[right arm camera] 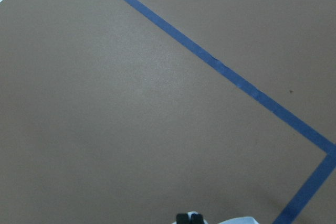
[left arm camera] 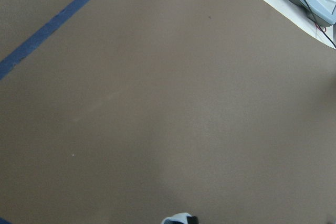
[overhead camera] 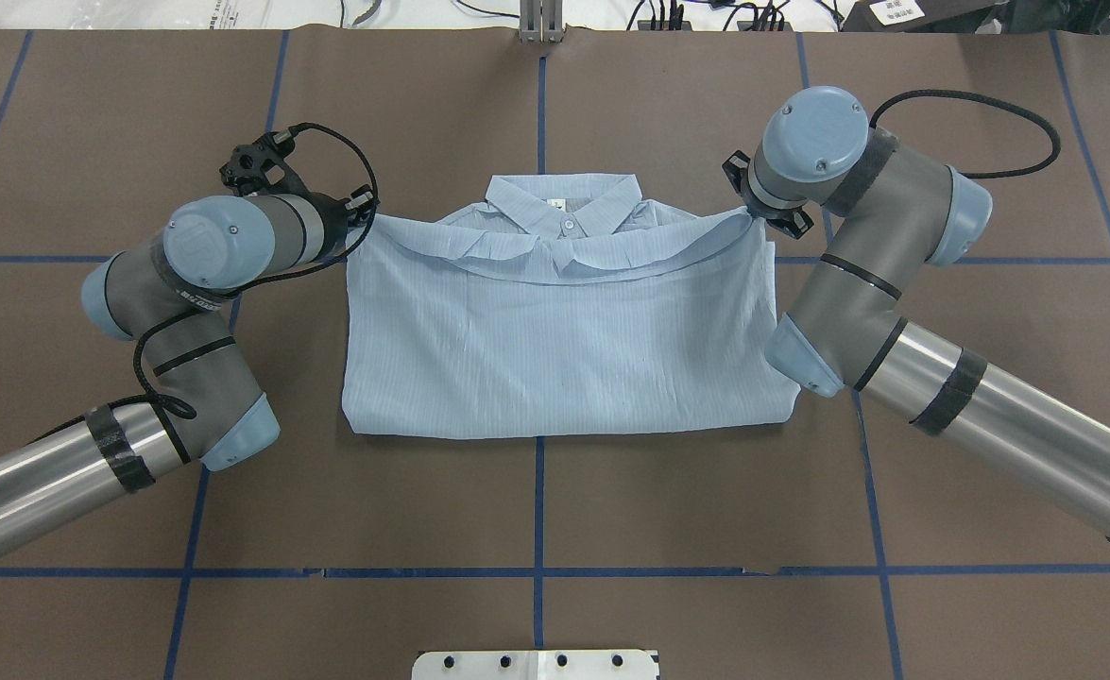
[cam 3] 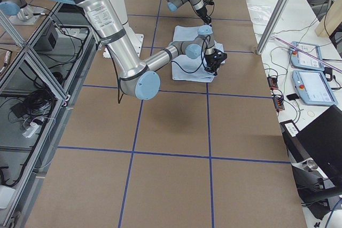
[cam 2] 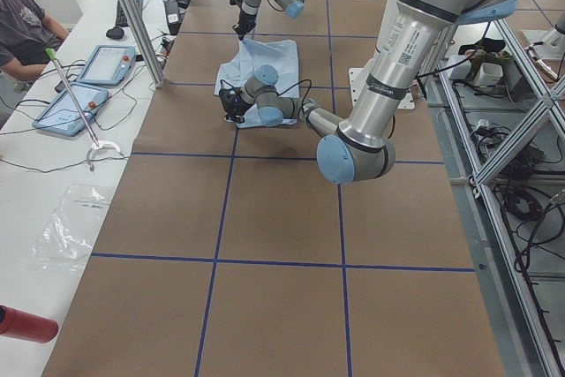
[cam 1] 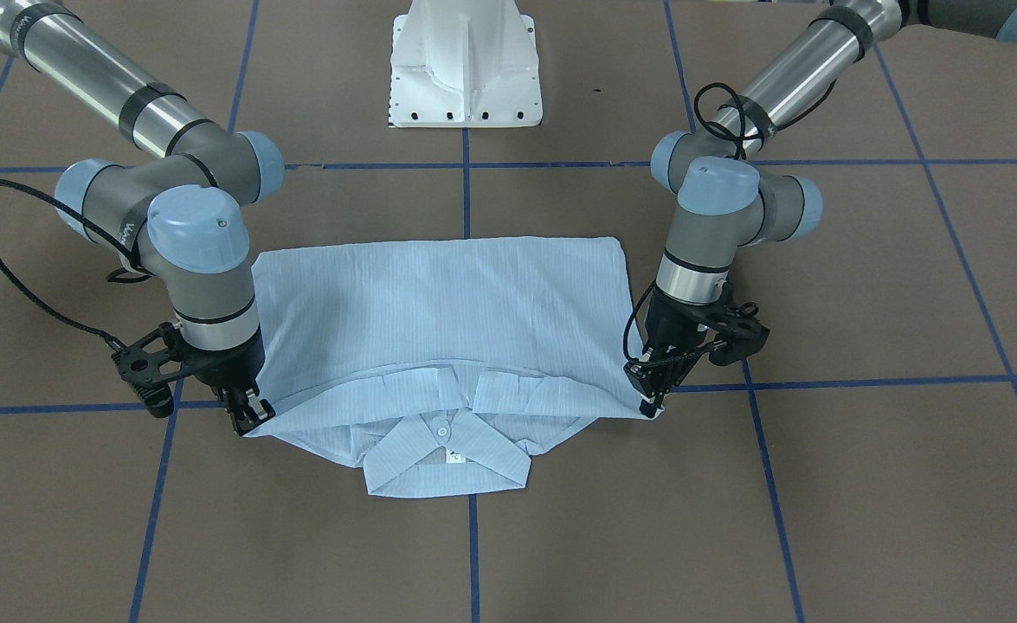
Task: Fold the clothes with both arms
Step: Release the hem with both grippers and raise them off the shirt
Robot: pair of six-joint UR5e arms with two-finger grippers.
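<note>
Brown tabletop (cam 1: 820, 484) | I judge shirt (cam 1: 439, 303) light, limp, collar (cam 1: 447, 459) toward far edge | left gripper (cam 1: 652, 400), right gripper (cam 1: 248, 420) each pinched on collar-side corners: good holds

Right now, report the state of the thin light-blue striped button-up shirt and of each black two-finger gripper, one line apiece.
light-blue striped button-up shirt, lying folded over itself, the top layer's edge just short of the collar.
pointed collar, uncovered and flat, its top button apparently fastened.
black two-finger left gripper, shut on one corner of the top layer's edge, low at the table.
black two-finger right gripper, shut on the opposite corner.
</note>
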